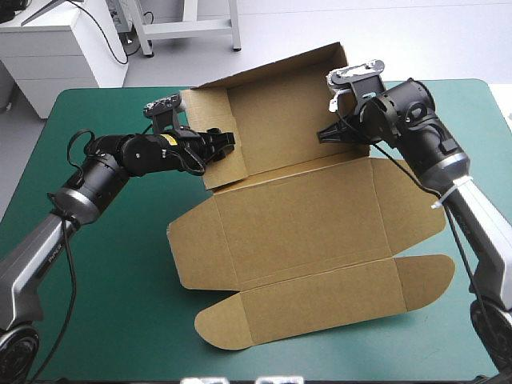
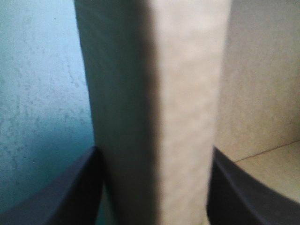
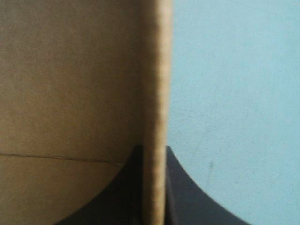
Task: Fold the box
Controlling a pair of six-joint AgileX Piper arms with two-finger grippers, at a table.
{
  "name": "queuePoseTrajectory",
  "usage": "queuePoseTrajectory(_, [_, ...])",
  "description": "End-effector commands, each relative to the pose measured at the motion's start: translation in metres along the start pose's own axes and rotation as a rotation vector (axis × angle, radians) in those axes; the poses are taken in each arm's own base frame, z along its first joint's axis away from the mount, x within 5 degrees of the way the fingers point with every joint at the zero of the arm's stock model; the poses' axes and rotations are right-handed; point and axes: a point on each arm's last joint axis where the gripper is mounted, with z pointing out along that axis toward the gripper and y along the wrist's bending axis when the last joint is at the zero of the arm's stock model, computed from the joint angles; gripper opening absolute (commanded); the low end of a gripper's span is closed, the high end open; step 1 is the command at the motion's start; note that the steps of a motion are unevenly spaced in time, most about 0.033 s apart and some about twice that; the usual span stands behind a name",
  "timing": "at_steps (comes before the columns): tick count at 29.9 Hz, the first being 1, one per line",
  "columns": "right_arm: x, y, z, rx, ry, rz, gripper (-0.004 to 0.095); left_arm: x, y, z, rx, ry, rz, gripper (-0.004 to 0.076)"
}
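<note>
The brown box point(image 1: 304, 216) lies mid-table as a cut sheet. Its near panels and rounded front flap point(image 1: 320, 304) are flat, while its far panel point(image 1: 288, 104) stands raised with a side wall at each end. My left gripper point(image 1: 226, 144) is at the left side wall. In the left wrist view its black fingers point(image 2: 70, 197) stand apart, and a broad fold of brown board point(image 2: 154, 93) fills the gap between them. My right gripper point(image 1: 326, 134) pinches the right wall. There the fingers point(image 3: 183, 197) are all but shut on the board's edge point(image 3: 157, 70).
The teal-green cover point(image 1: 120, 264) shows bare to the left of the sheet, along the front edge and at the far right corner point(image 1: 480, 104). The sheet's front flap reaches close to the table's near edge.
</note>
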Motion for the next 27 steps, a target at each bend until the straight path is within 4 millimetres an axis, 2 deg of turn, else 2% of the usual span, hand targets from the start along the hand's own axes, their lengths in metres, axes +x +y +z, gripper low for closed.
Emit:
queuePoseTrajectory(1, [-0.01,-0.007,-0.028,0.014,-0.119,0.005,-0.0014,-0.015,-0.018,-0.029,0.081,-0.136,0.0,0.0102])
queuePoseTrajectory(2, [-0.01,-0.008,-0.028,0.023,-0.112,0.001,-0.0014,-0.016,-0.02,-0.034,0.089,-0.151,0.001,0.0004])
queuePoseTrajectory(5, [-0.007,-0.011,-0.028,0.05,-0.089,0.003,-0.0014,-0.015,-0.023,-0.044,0.092,-0.158,0.014,-0.0006])
queuePoseTrajectory(14, [-0.005,-0.014,-0.028,0.081,-0.058,0.027,-0.0014,-0.012,-0.019,-0.041,0.071,-0.13,0.004,-0.0008])
queuePoseTrajectory(19, [-0.002,-0.014,-0.026,0.083,-0.031,0.065,-0.0014,-0.013,-0.02,-0.037,0.028,-0.042,0.043,-0.0008])
queuePoseTrajectory(22, [0.0,-0.01,-0.017,0.066,0.013,0.08,-0.0014,-0.018,-0.021,-0.031,-0.011,0.018,0.076,-0.0009])
queuePoseTrajectory(27, [0.008,0.001,0.017,-0.004,0.166,0.119,-0.0014,-0.02,-0.019,-0.009,-0.128,0.191,0.123,-0.0009])
